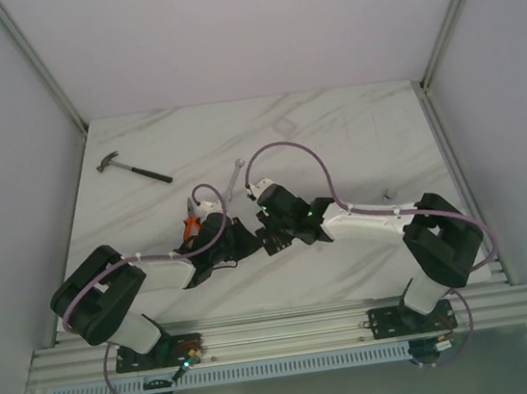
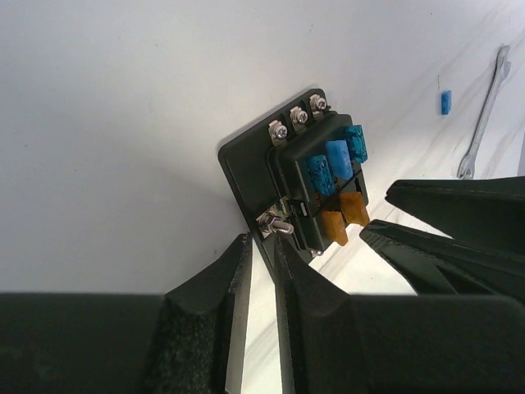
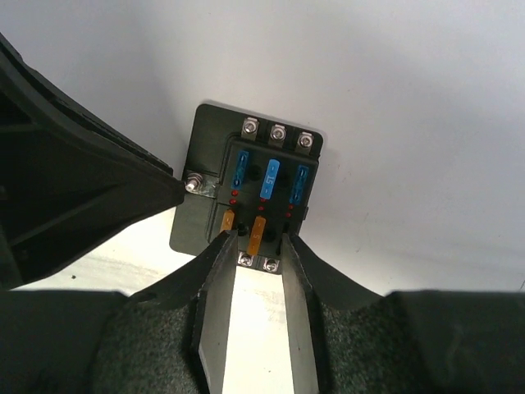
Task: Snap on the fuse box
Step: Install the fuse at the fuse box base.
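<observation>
The fuse box point(image 3: 256, 190) sits between left claw point(image 2: 261, 245) and right claw point(image 3: 256, 240).

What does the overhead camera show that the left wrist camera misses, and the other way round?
Only overhead: the hammer and the orange-handled pliers. Only left wrist: a close look at the fuse box with its blue and amber fuses, plus a loose blue fuse on the table. Both: the wrench and the marble table.
</observation>
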Robot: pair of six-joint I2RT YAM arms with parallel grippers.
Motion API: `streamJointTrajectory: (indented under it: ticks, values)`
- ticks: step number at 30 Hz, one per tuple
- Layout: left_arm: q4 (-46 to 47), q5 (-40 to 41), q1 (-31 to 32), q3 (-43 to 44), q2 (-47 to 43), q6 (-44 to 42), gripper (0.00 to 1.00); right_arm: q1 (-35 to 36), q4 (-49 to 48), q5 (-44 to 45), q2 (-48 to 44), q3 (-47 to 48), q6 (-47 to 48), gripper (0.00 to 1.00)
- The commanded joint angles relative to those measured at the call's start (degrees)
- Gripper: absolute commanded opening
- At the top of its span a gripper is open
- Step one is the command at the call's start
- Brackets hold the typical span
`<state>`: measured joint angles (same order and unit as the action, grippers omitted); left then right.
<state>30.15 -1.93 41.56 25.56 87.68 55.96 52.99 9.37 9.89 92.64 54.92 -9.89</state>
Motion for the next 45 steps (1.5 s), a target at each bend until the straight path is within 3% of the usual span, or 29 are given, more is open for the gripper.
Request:
streamJointTrajectory:
  ticks: [1,6,23,30,45]
  values:
    - [-0.01,-0.77,-0.34,0.63,-0.34,0.48,0.26,0.09,3.93,0.28,-0.87,4.07,-2.61,0.35]
    - [0.16,-1.04,-0.34,0.64,-0.23,0.56,0.26,-0.41,9.48,2.02,2.66,7.88,-5.71,0.33]
    - [1.09,-1.75,-0.34,0.45,0.28,1.16,0.26,-1.04,13.74,0.64,7.17,11.15,-9.05,0.20]
    - [1.64,-2.01,-0.31,0.46,0.76,1.60,0.26,-1.12,14.89,-0.06,8.76,11.69,-8.53,0.00]
    - [2.19,-2.64,-0.34,0.52,1.77,2.26,0.26,-2.18,15.74,-2.64,15.84,5.65,-5.72,0.00]
